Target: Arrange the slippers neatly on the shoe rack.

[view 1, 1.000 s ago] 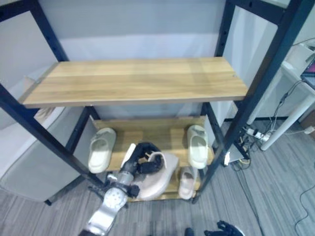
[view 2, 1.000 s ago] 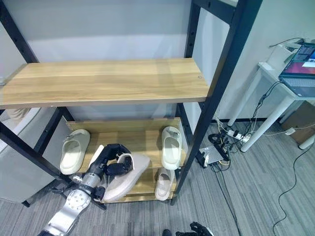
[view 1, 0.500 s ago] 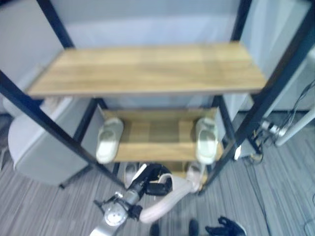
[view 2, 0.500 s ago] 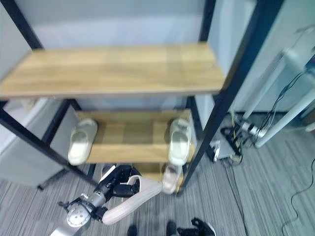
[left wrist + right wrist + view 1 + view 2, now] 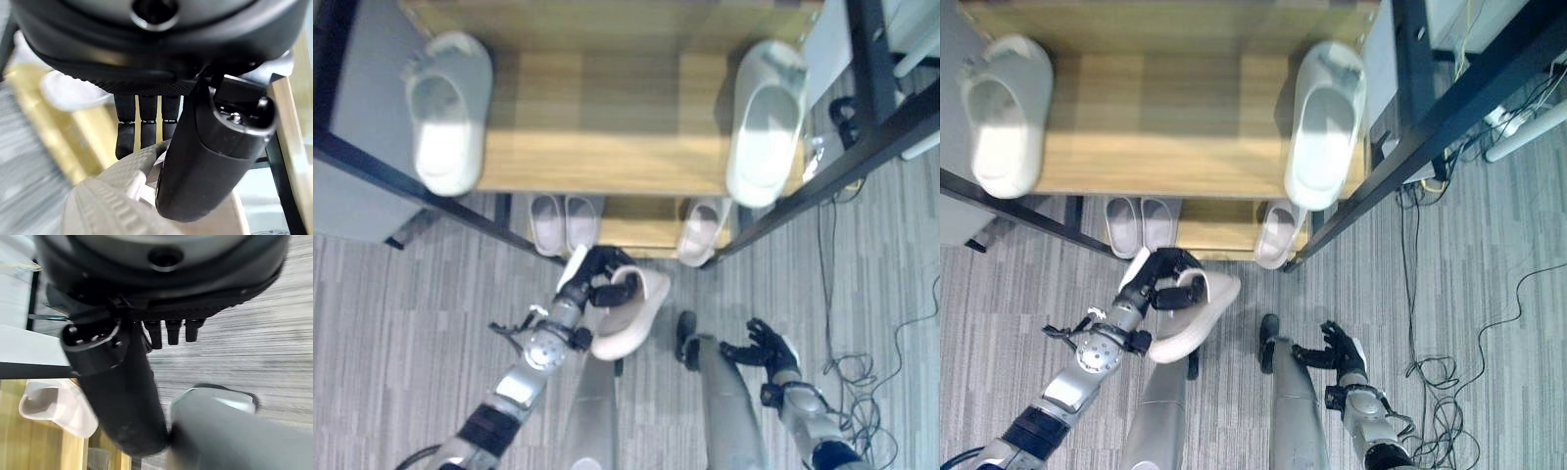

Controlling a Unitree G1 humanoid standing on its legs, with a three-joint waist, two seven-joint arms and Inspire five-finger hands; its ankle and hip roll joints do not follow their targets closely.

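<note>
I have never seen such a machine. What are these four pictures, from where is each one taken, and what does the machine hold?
This is a humanoid robot. Two pictures come from cameras on its head, looking down; the other two come from cameras on its wrists. Before it stands a shoe rack. Two pale slippers lie on a wooden shelf, a pair and one single slipper on the shelf below. The left hand grips a pinkish slipper above the floor. The right hand hangs open, holding nothing.

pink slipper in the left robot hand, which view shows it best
The right eye view: the whole pink slipper shows, pinched by the left robot hand. The left eye view matches. The left wrist view gives only its ribbed edge, close up.
</note>
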